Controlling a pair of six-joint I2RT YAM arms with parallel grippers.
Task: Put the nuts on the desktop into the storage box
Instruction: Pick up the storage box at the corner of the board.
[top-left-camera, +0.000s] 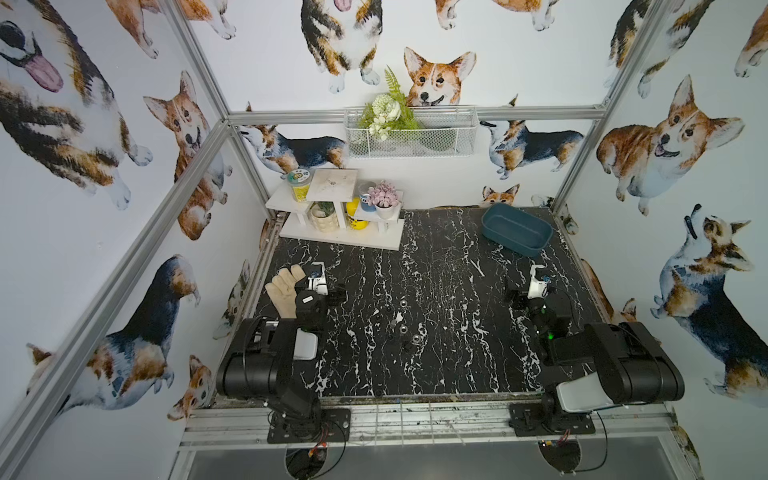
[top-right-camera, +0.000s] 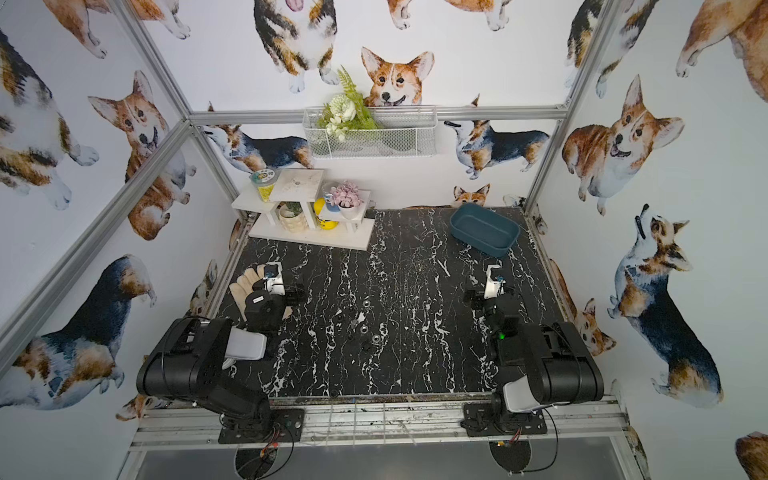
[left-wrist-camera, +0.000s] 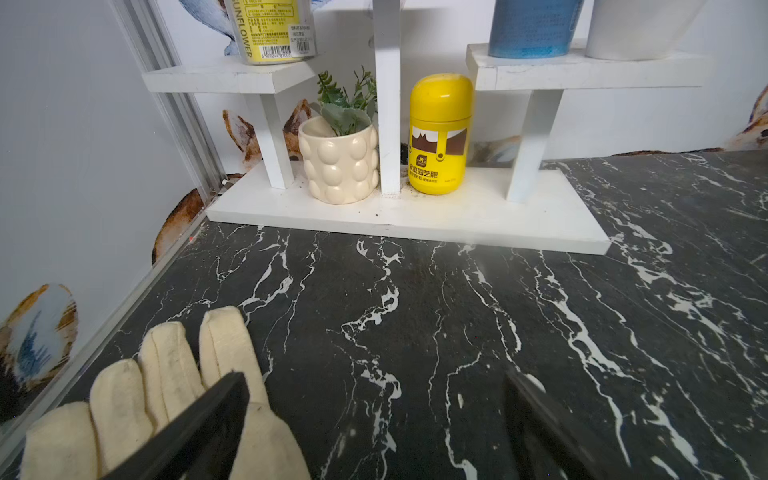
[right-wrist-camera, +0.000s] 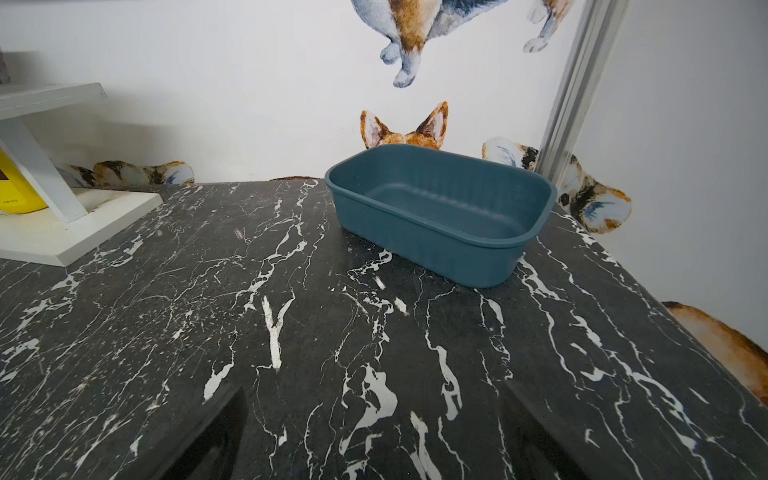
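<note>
Left gripper (top-left-camera: 324, 287), jaws apart and empty like the right gripper (top-left-camera: 533, 291), is nearer the nuts (top-left-camera: 402, 329), lying to its right and slightly nearer the arm bases.

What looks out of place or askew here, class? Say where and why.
A cream work glove lies at the left edge of the desktop, unrelated to the nuts scattered mid-desktop. The empty storage box sits skewed to the desktop edges.

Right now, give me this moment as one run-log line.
left gripper: open, empty | right gripper: open, empty | nuts: on desktop | storage box: empty
</note>
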